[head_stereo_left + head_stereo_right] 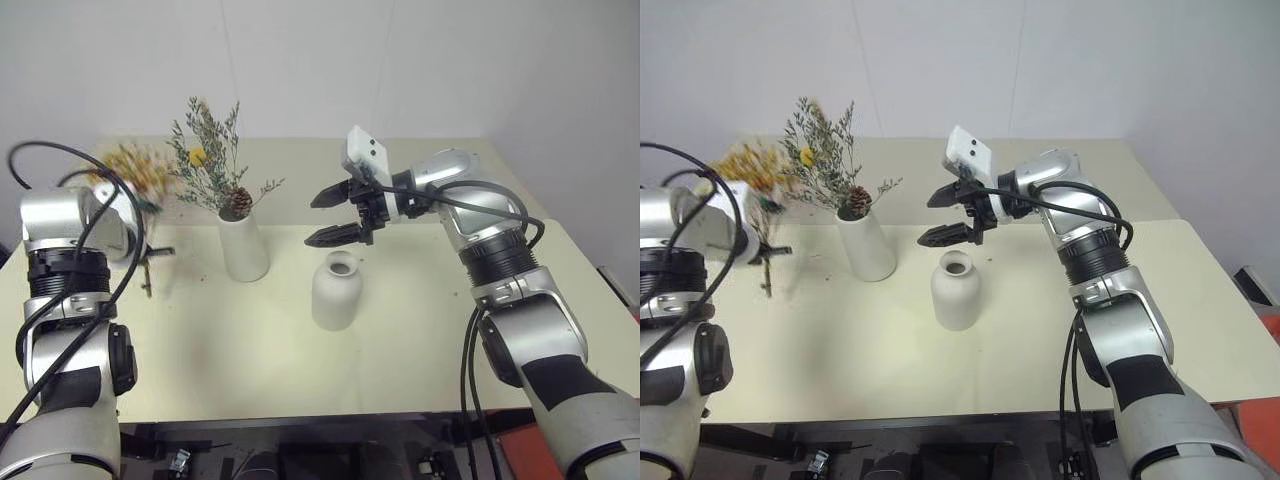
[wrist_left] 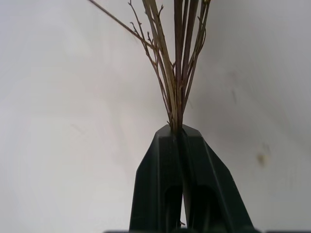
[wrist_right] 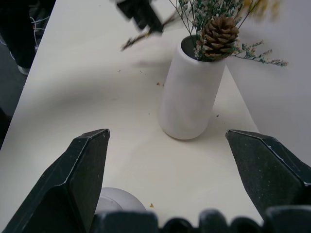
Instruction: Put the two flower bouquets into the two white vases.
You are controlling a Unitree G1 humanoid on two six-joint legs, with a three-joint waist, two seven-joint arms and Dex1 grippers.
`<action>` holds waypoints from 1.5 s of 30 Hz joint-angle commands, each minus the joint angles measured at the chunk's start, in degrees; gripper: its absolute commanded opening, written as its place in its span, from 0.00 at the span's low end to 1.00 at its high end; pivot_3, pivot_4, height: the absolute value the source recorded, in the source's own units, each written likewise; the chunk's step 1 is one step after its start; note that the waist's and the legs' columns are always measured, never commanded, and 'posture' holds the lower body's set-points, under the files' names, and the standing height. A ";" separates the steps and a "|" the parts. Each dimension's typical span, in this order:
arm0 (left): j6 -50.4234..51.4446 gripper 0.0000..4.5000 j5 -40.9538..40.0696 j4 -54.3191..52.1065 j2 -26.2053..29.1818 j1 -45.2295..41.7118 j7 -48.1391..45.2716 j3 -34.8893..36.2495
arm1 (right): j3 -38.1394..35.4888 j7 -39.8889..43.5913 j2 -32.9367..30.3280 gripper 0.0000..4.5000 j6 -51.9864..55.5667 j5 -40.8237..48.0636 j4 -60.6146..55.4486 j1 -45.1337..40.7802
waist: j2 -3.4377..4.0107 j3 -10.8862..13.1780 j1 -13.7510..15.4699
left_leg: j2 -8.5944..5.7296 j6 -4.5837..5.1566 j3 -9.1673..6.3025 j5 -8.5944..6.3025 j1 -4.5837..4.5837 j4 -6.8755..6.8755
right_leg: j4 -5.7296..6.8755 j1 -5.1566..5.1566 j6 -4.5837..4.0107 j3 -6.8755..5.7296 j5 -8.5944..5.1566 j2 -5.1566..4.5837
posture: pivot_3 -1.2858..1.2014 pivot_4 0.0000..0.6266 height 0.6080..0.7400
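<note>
Left gripper (image 2: pixel 181 133) clamps yellow-orange bouquet (image 1: pixel 135 168) stems, clear of table (image 1: pixel 400 340). Right gripper (image 1: pixel 332 215) gapes wide above short vase (image 1: pixel 335 291) (pine-cone bunch (image 1: pixel 215 165) in tall vase (image 1: pixel 243 245)).

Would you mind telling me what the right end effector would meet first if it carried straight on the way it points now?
Most likely the tall tapered matte white vase holding the grey-green sprig bunch with the brown pine cone: it stands centred between the open right end effector fingers in the wrist view. Depth is uncertain, so it might pass over.

No readable text, labels, brands, numbers or signs anywhere: vases, bouquets, table, arms, camera housing all unmarked.
</note>
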 commanded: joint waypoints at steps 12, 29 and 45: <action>-21.56 0.00 -3.43 -22.81 2.73 1.75 -10.07 4.59 | -2.29 0.69 -6.50 1.00 3.01 2.23 -8.17 3.73 | 0.00 0.00 0.02 | 0.01 0.00 0.01 0.00 -0.06 0.00 | -0.06 -0.01 0.00 -0.01 0.01 0.01 | 0.52 0.24 1.00; -39.46 0.00 -18.00 -25.60 -10.75 -2.88 -22.41 5.28 | -3.85 -1.56 -12.18 1.00 5.00 4.00 -11.48 6.62 | -0.01 0.00 0.12 | 0.01 0.01 0.04 0.00 0.01 0.06 | -0.11 0.10 0.01 -0.01 0.01 0.02 | 0.52 0.24 1.00; -32.46 0.00 -27.22 -26.72 -19.17 1.33 -24.56 -0.69 | -5.73 -2.11 -20.07 1.00 10.47 6.66 -19.43 11.75 | 0.00 0.00 0.16 | 0.00 0.02 0.04 0.00 0.02 0.08 | -0.14 0.13 0.03 0.02 0.01 0.03 | 0.52 0.24 1.00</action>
